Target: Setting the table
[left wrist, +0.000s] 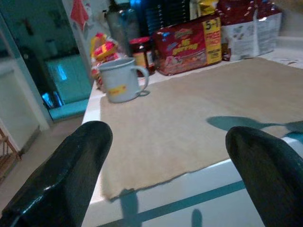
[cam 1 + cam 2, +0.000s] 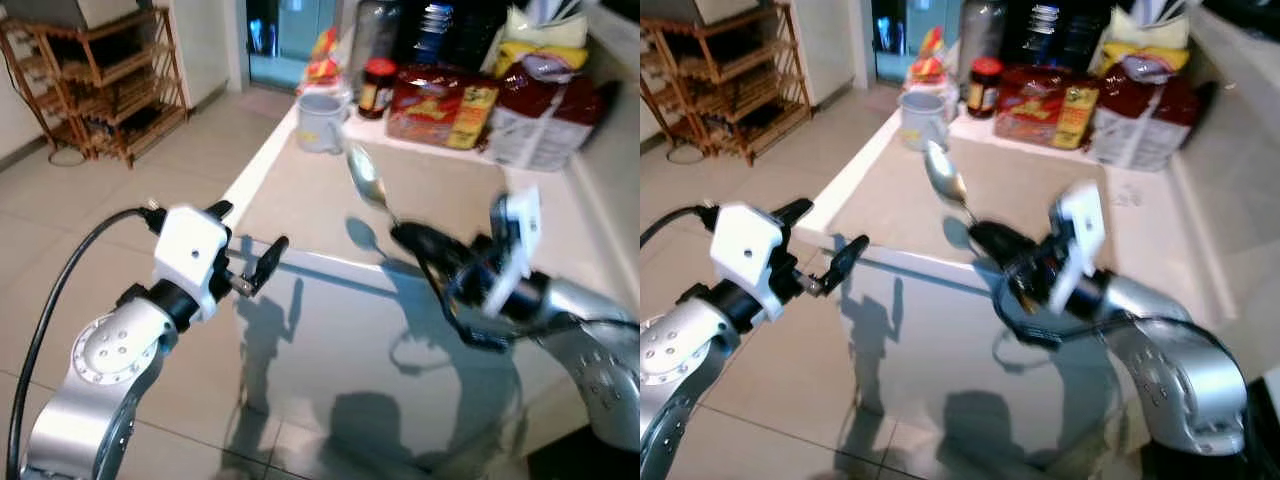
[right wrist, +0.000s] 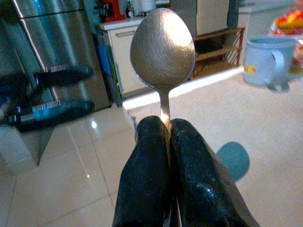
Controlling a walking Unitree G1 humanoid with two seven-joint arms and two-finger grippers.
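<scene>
A metal spoon (image 2: pixel 366 182) sticks up bowl-first from my right gripper (image 2: pixel 412 236), which is shut on its handle above the beige placemat (image 2: pixel 440 200) on the white table (image 2: pixel 262 165). In the right wrist view the spoon (image 3: pixel 163 48) rises from between the closed black fingers (image 3: pixel 147 175). My left gripper (image 2: pixel 248 248) hovers open at the table's near left edge, nothing between its fingers (image 1: pixel 66 175). A pale blue mug (image 2: pixel 320 122) stands at the mat's far left corner.
Red snack packs (image 2: pixel 442 108), a dark-lidded jar (image 2: pixel 376 88), a bottle and white bags (image 2: pixel 545 115) crowd the table's far end. A wooden rack (image 2: pixel 105 80) stands on the tiled floor to the left. White tabletop (image 2: pixel 340 350) lies in front.
</scene>
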